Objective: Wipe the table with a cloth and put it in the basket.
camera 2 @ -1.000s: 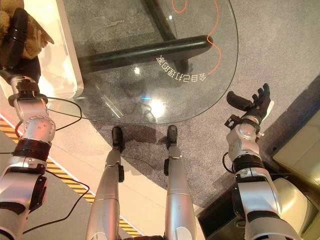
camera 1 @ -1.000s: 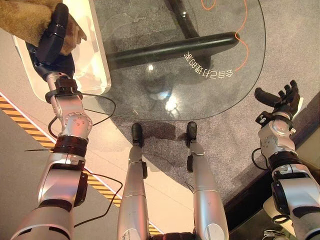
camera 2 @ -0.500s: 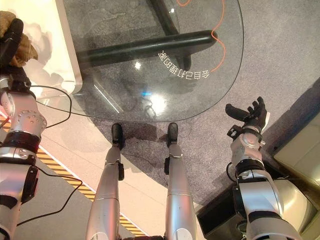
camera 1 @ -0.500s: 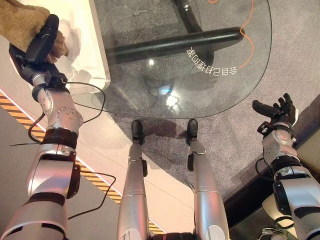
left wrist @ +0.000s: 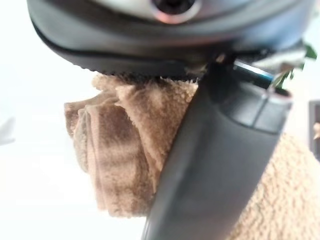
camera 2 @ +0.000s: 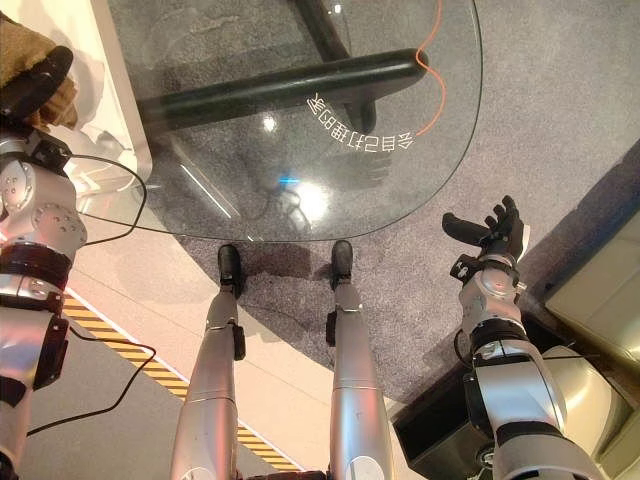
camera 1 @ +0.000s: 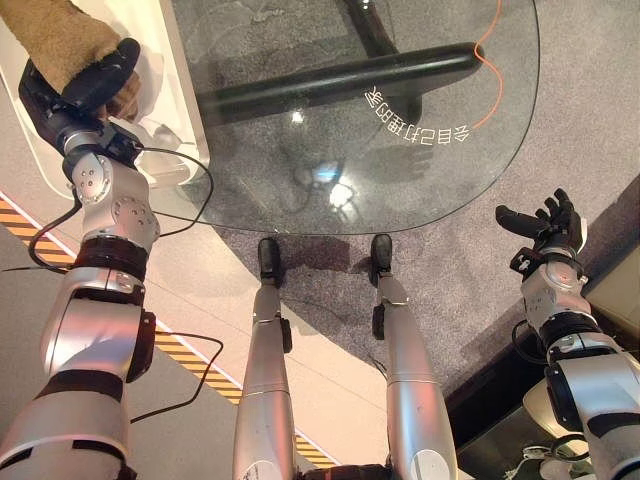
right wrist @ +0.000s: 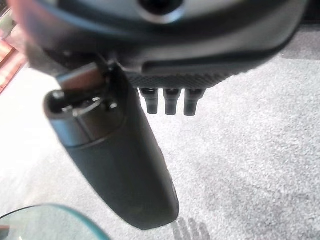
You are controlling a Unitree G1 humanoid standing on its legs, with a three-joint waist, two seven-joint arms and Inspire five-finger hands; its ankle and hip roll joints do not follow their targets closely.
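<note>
Grey carpet (camera 1: 590, 120) rings the glass table (camera 1: 300, 130); at ten o'clock, the left hand (camera 1: 85, 90) pinches a bunched tan cloth (camera 1: 55, 35) over a white basket (camera 1: 180, 110), while the right hand (camera 1: 545, 225) spreads wide over carpet.

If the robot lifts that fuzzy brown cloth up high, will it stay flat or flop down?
It would probably flop: in the left wrist view the brown cloth is bunched into soft folds where the left hand pinches it. Its fluffy pile suggests it is light and unlikely to slip from the thumb. Loose ends would likely dangle over the white basket.
</note>
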